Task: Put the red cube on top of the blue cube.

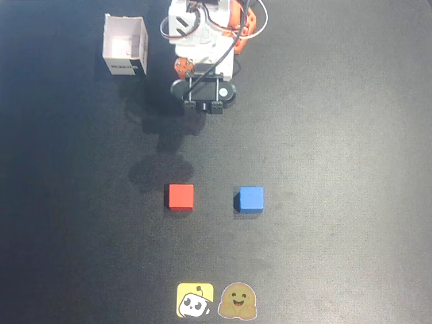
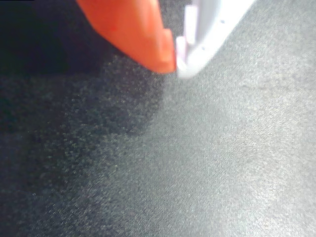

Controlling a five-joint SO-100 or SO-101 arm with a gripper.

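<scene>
Resting on mat: red cube (image 1: 181, 196), just left of blue cube (image 1: 250, 199), apart
Gripper (image 2: 176, 66): fingertips pressed together, empty
Arm (image 1: 202, 40): well back from both cubes, overhead view

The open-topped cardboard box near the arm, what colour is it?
White: the open-topped cardboard box shows best in the overhead view, with a small dark label on its front.

A dark, matte, faintly speckled tabletop (image 1: 337, 135) fills both views, lit from above.
</scene>
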